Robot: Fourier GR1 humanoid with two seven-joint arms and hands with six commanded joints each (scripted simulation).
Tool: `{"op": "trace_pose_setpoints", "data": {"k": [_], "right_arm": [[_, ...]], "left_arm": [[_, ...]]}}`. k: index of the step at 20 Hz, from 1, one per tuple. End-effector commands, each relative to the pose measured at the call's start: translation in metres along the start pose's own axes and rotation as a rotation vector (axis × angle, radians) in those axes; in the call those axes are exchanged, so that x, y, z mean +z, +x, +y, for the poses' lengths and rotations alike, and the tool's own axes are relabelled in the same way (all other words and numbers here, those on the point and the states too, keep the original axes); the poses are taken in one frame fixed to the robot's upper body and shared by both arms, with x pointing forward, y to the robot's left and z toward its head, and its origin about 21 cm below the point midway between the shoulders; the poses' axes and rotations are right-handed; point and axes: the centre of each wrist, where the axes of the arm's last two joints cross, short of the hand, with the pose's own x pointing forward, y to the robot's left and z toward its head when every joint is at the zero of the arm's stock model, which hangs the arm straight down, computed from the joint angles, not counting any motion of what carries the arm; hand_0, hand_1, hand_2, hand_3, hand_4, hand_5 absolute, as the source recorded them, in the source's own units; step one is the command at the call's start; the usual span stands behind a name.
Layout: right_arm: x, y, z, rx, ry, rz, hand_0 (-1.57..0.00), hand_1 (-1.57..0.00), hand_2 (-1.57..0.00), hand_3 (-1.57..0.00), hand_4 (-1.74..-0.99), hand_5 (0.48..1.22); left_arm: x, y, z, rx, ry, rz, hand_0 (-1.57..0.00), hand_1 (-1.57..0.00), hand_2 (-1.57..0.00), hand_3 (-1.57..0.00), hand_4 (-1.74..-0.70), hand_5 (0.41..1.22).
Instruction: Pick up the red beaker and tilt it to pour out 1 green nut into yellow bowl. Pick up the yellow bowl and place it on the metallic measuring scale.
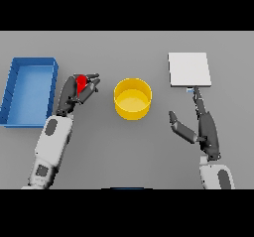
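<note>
Red beaker [80,84] in curled left robot hand [74,93] between blue tray [14,98] and yellow bowl [132,98].

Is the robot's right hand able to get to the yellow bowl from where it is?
Probably yes. The right hand is open, holds nothing, and only bare table lies between it and the yellow bowl. The left hand, curled round the red beaker, sits on the bowl's other side, out of the way.
</note>
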Motion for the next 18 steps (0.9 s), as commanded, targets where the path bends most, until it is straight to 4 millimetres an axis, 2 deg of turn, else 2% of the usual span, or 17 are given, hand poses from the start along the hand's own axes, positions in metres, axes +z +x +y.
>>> {"op": "trace_pose_setpoints", "data": {"k": [1,6,9,11,14,18], "right_arm": [[0.003,0.002,0.0,-0.012,0.005,-0.014,0.0,0.0,0.0,0.0,-1.26,0.643],[0.007,0.002,0.0,0.014,0.008,-0.036,0.0,0.0,0.0,0.0,-1.259,0.649],[0.001,0.006,0.001,0.016,0.004,-0.034,0.0,0.0,0.0,0.0,-1.262,0.658],[0.004,0.003,0.002,0.02,0.009,-0.03,0.0,0.0,0.0,0.0,-1.257,0.663],[0.006,0.007,-0.003,0.05,0.001,-0.04,0.0,0.0,0.0,0.0,-1.256,0.674],[0.002,0.008,0.0,0.037,0.007,-0.017,0.0,0.0,0.0,0.0,-1.256,0.678]], "left_arm": [[-0.001,0.003,-0.002,0.01,0.015,-0.002,-1.47,-1.48,-1.48,-1.45,-1.62,1.14],[-0.002,0.026,0.005,0.037,0.06,-0.082,-1.54,-1.54,-1.54,-1.53,-1.7,1.114],[-0.006,0.05,0.005,-0.062,0.02,-0.136,-1.55,-1.56,-1.56,-1.55,-1.72,1.114],[-0.009,0.064,0.007,-0.189,-0.033,-0.118,-1.56,-1.56,-1.56,-1.56,-1.73,1.121],[-0.013,0.076,0.003,-0.339,-0.097,-0.097,-1.56,-1.56,-1.56,-1.56,-1.73,1.122],[-0.023,0.087,0.001,-0.436,-0.124,-0.083,-1.56,-1.56,-1.56,-1.56,-1.73,1.112]]}}
